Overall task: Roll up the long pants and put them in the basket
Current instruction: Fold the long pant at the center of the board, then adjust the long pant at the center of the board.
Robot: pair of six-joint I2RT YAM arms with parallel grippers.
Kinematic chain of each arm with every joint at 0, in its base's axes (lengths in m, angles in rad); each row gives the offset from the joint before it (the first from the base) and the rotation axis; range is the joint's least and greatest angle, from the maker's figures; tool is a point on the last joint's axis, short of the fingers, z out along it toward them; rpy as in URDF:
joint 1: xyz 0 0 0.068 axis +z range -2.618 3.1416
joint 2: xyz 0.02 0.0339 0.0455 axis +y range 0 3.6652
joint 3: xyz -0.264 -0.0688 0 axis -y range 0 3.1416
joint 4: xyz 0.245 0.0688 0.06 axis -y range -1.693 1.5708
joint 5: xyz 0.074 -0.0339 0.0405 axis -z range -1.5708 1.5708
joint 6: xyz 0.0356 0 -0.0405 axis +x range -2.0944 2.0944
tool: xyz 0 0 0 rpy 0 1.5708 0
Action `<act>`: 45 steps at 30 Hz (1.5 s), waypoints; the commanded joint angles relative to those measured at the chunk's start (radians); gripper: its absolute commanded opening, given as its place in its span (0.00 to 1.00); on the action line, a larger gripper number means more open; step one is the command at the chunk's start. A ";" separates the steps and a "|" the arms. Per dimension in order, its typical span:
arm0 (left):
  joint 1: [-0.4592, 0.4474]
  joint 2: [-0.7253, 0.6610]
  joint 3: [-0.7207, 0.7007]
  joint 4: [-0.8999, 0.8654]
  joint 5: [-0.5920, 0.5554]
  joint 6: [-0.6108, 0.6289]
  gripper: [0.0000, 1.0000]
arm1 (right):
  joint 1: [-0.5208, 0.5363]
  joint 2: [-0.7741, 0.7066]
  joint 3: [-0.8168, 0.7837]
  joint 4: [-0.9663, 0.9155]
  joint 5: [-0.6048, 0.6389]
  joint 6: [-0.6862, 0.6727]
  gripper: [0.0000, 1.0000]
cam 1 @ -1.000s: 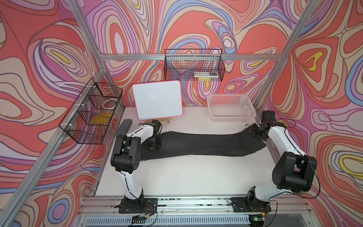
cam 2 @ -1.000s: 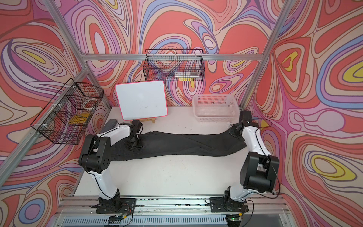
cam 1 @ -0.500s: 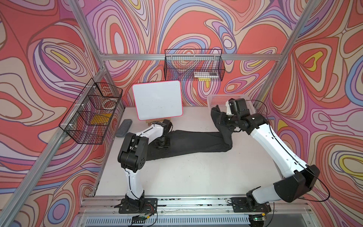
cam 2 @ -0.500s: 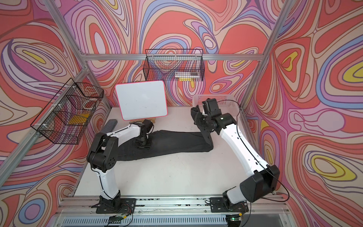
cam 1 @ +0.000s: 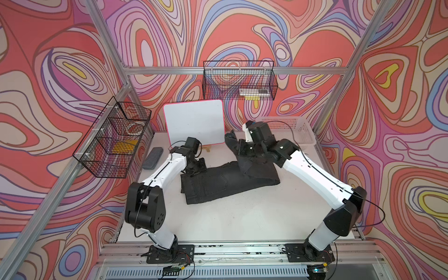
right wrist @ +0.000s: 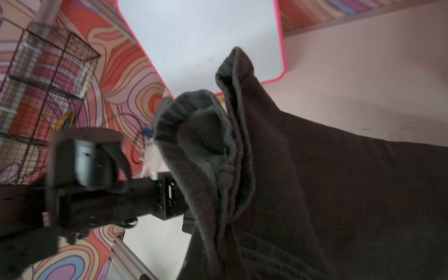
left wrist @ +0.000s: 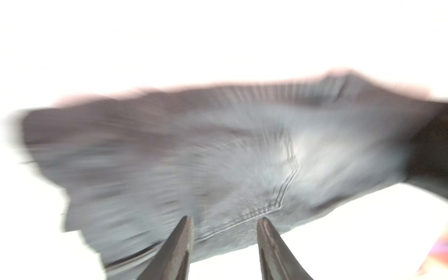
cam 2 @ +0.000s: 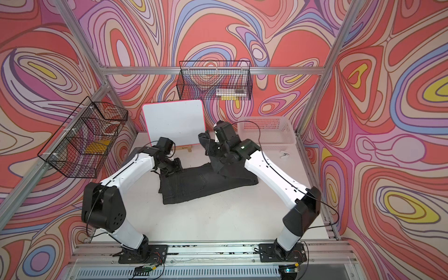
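Pants (cam 1: pixel 218 185) of charcoal denim lie mid-bench (cam 1: pixel 242 223). The waist end rests flat toward the left arm, showing pale double-stitched seams and a pointed patch pocket. The legs are doubled back over that flat part, and their far end is pulled up off the white surface into a limp, creased peak. In the right wrist view the raised hems (right wrist: pixel 206 126) curl open on a softer, fuzzy grey inside. The right pincer (cam 1: pixel 240 152) is clamped tight on that lifted leg cloth, with a tuft of hem standing above it. The left pincer (cam 1: pixel 197 168) sits at the rear corner of the waist. The left wrist view is badly blurred, but its two dark tapered fingers (left wrist: pixel 177 249) stand apart over the pocket seam, with nothing gripped between them.
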State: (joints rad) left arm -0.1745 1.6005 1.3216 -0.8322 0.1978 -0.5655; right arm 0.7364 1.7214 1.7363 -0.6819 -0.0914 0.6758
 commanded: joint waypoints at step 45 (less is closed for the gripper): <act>-0.204 0.054 -0.168 -0.022 -0.134 -0.014 0.32 | -0.249 0.283 -0.259 0.023 -0.030 -0.289 0.45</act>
State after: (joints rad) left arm -0.4038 1.6089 1.1866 -0.8761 0.1402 -0.5545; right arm 0.4629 1.9385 1.4803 -0.5941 -0.0990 0.4850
